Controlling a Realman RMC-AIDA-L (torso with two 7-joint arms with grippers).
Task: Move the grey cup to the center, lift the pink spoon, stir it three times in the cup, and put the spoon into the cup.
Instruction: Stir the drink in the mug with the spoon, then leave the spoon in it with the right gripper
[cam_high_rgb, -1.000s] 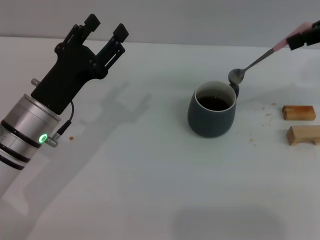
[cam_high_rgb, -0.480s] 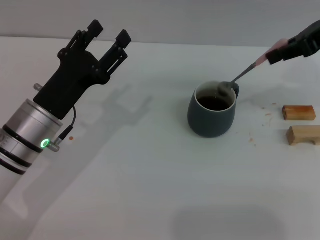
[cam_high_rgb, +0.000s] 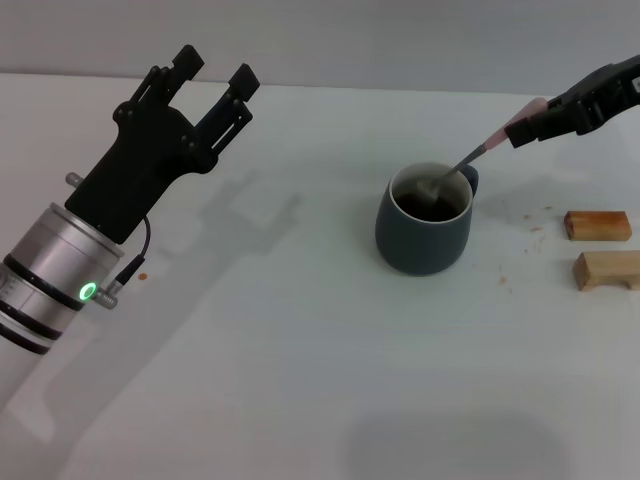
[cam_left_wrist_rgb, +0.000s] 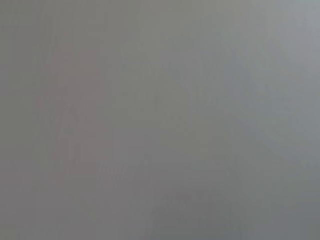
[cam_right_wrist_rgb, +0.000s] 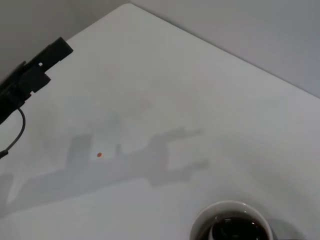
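The grey cup (cam_high_rgb: 424, 219) stands upright on the white table, right of the middle, with dark liquid inside; its rim also shows in the right wrist view (cam_right_wrist_rgb: 231, 224). My right gripper (cam_high_rgb: 530, 129) is above and to the right of the cup, shut on the pale pink handle of the pink spoon (cam_high_rgb: 462, 164). The spoon slants down and its silver bowl is inside the cup. My left gripper (cam_high_rgb: 215, 72) is raised at the far left, open and empty, well away from the cup. It also shows in the right wrist view (cam_right_wrist_rgb: 35, 75).
Two small tan wooden blocks (cam_high_rgb: 597, 225) (cam_high_rgb: 608, 269) lie on the table to the right of the cup. A small orange speck (cam_high_rgb: 143, 277) lies near the left arm. The left wrist view shows only plain grey.
My right gripper has moved down and left with the spoon. The spoon's bowl, which was above the cup's far rim, is now inside the cup. The left arm has barely shifted.
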